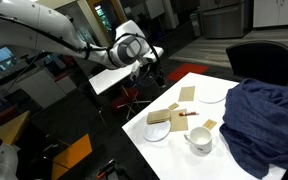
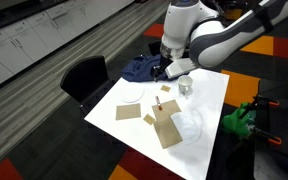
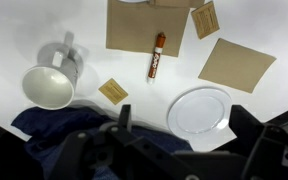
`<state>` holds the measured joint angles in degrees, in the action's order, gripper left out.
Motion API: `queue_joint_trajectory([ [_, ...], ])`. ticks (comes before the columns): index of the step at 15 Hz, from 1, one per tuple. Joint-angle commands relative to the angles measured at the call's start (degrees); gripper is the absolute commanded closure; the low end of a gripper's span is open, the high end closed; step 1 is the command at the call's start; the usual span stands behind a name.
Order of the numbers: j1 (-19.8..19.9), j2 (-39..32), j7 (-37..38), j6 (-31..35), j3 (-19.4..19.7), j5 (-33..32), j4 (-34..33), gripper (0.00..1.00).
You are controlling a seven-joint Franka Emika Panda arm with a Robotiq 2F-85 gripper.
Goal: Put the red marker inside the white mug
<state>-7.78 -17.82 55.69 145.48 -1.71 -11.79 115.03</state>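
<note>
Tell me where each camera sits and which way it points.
Exterior view: beside the table, facing across it at the mug and marker; arm and gripper reach in from picture-left.
Exterior view: higher, looking down on the table; arm and gripper enter from upper right.
Wrist view: on the wrist, looking straight down at marker and mug; open gripper along the bottom.
Shared: all show mug, marker, blue cloth.
</note>
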Motion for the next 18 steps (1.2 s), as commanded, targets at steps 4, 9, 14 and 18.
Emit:
queue_joint_trajectory([
  [4, -4.1, -6.0, 2.8, 6.3, 5.9, -1.7, -1.5, 0.0],
  [9, -4.3, -7.1, 0.2, 5.7, 6.4, 0.4, -0.6, 0.0],
  [14, -4.4, -7.7, 0.1, 6.0, 6.4, 0.5, -0.9, 0.0],
  [18, -2.1, -11.3, -2.8, 4.2, 4.3, 5.3, -4.3, 0.0],
])
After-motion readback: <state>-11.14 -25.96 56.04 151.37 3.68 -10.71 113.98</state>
